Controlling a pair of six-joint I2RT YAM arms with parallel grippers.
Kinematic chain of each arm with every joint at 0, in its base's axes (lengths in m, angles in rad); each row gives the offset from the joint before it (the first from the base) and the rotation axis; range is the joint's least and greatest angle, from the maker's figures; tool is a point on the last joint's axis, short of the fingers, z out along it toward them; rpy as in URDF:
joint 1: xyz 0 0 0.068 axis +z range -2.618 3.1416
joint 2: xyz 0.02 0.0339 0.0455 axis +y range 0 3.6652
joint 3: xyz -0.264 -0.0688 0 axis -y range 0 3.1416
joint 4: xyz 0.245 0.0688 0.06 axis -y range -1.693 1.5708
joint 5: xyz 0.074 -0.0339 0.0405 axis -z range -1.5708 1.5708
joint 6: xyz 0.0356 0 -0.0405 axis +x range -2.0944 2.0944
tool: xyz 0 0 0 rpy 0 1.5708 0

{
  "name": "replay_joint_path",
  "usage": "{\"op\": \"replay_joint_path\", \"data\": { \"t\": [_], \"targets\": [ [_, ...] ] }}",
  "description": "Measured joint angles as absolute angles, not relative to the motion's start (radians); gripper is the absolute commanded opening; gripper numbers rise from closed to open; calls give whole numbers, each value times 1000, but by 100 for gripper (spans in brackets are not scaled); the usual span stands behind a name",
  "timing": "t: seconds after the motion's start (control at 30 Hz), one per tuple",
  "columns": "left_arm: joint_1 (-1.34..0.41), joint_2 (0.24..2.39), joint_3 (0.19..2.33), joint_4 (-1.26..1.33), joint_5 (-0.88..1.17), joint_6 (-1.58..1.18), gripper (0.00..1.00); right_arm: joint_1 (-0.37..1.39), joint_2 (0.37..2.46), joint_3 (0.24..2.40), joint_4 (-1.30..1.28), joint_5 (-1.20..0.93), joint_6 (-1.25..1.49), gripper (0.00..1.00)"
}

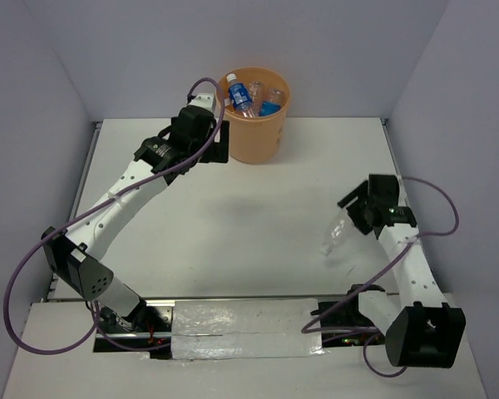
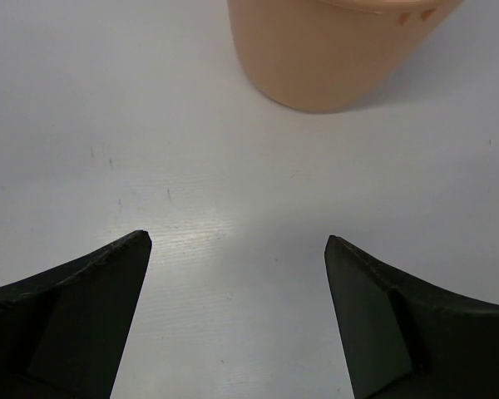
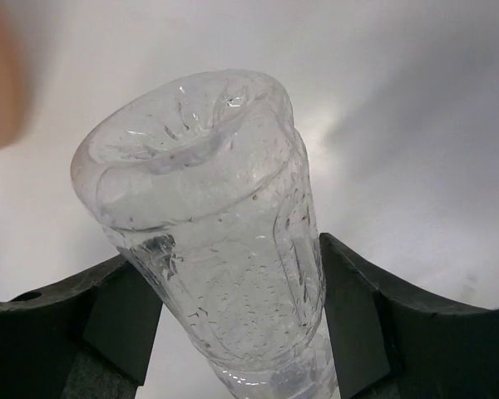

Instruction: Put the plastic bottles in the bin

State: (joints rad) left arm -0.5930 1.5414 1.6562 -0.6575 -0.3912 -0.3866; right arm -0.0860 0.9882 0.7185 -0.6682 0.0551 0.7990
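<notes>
The bin (image 1: 254, 125) is a round orange bucket at the back of the table; its lower wall (image 2: 333, 58) fills the top of the left wrist view. Inside it lie plastic bottles, one with a blue label (image 1: 241, 94) and another beside it (image 1: 270, 106). My left gripper (image 2: 237, 241) is open just left of the bin (image 1: 219, 140), with only bare table between its fingers. On the right, an unlabelled clear plastic bottle (image 3: 216, 241) sticks out base first from my right gripper (image 3: 229, 249), whose two fingers press its sides. From above, that bottle (image 1: 337, 235) slants down-left from the gripper (image 1: 355, 218).
Grey walls close in the white table (image 1: 258, 216) at the back and on both sides. A strip of silver tape (image 1: 245, 328) runs along the near edge between the arm bases. Purple cables (image 1: 21, 274) loop off both arms.
</notes>
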Motion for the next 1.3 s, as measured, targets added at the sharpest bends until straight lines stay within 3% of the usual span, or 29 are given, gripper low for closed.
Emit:
{"op": "replay_joint_path", "data": {
  "t": [0.17,0.3,0.63,0.7,1.0,1.3],
  "targets": [
    [-593,1538,1659,-676,-506,-427,99,85,1111,1143,-611,69,728,44],
    [-582,1512,1668,-702,-585,-447,99,233,1290,1513,-552,147,639,40],
    [-518,1389,1739,-790,-637,-510,99,399,1753,2176,-417,297,463,40],
    [-514,1374,1739,-802,-639,-527,99,411,1849,2270,-375,321,447,45],
    [-494,1336,1671,-846,-623,-580,99,459,2154,2424,-266,373,437,47],
    [-479,1322,1642,-846,-615,-579,99,479,2190,2265,-258,438,427,50]
  ]
}}
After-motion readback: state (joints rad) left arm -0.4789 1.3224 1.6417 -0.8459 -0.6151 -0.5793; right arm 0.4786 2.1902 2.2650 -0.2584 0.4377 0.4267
